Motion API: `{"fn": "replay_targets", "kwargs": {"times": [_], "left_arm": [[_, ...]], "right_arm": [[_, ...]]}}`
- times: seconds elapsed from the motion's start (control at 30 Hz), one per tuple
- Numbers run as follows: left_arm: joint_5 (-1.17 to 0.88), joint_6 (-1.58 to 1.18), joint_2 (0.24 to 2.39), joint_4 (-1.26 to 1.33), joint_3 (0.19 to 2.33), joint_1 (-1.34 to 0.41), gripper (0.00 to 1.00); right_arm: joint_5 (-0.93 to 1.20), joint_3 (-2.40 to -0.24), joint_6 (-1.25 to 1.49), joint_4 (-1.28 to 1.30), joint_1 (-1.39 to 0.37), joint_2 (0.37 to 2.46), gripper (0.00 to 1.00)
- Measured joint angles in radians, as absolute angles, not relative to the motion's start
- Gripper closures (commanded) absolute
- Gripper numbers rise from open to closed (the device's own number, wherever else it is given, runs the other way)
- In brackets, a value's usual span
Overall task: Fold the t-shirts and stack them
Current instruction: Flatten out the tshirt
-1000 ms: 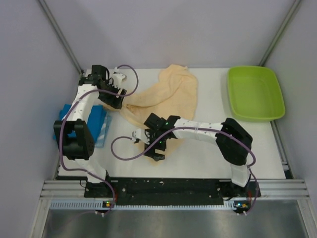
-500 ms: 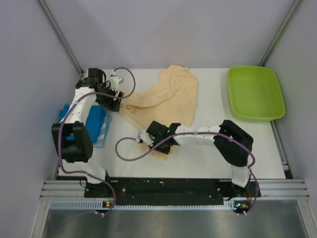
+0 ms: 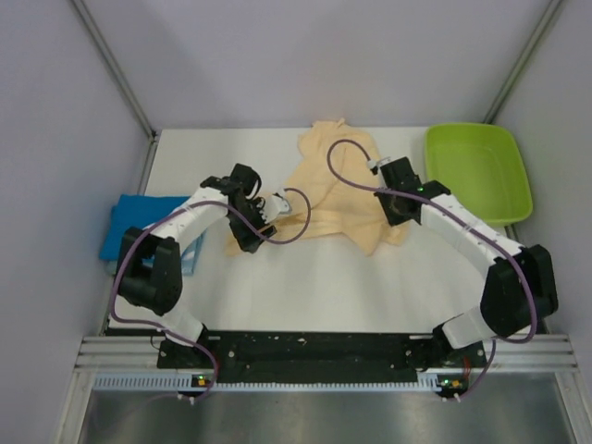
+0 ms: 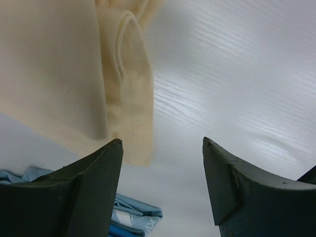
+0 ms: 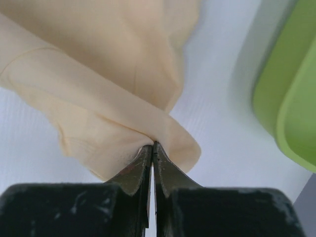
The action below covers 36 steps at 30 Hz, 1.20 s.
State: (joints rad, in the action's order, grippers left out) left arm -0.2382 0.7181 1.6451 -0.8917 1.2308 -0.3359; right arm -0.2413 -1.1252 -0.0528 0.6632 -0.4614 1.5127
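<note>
Peach-cream t-shirt (image 3: 328,180) lies rumpled and spread out on the white counter (image 3: 351,277). It is to the left of the lime-green tray (image 3: 476,176) and does not touch it.

The shirt's edge nearest the tray is bunched into a fold, and my right tool (image 5: 152,144) has hold of that fold. Its jaws are pressed together with a thin layer of cloth pinched at their tips, and the rest of the cloth spreads away in soft creases. In my right wrist view the tray's rim shows off to one side of the grip, with bare counter between it and the cloth.

On the side of the shirt away from the tray, my left tool (image 4: 163,143) hangs with its jaws spread wide and nothing between them. Bare counter and some blue cloth show in the gap, and the shirt's hem lies just beside one finger.

Blue t-shirt (image 3: 125,227), a folded square, sits farthest from the tray, at the counter's left edge, partly hidden under my left arm. I cannot tell whether it touches the peach-cream one.
</note>
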Motion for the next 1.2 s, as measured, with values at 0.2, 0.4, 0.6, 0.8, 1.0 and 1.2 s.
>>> {"fn": "replay_targets", "kwargs": {"times": [0.2, 0.4, 0.6, 0.8, 1.0, 1.2], "left_arm": [[-0.171, 0.764, 1.643, -0.844, 1.168, -0.390, 0.28], [-0.136, 0.772, 1.661, -0.825, 1.131, -0.391, 0.23], [-0.104, 0.768, 1.671, -0.818, 1.046, -0.421, 0.35], [0.049, 0.681, 1.706, -0.798, 1.015, -0.427, 1.00], [-0.049, 0.601, 1.703, -0.896, 1.256, -0.322, 1.00], [-0.240, 0.569, 1.480, -1.001, 1.610, -0.094, 1.00]], "right_arm": [[-0.212, -1.165, -0.041, 0.681, -0.382, 1.404, 1.00], [-0.193, -1.188, -0.042, 0.684, -0.384, 1.392, 1.00], [-0.198, -1.219, -0.050, 0.705, -0.384, 1.392, 1.00], [-0.213, -1.264, -0.065, 0.708, -0.384, 1.384, 1.00], [-0.251, -1.366, -0.086, 0.741, -0.383, 1.314, 1.00], [-0.290, -1.547, -0.113, 0.749, -0.383, 1.151, 1.00]]}}
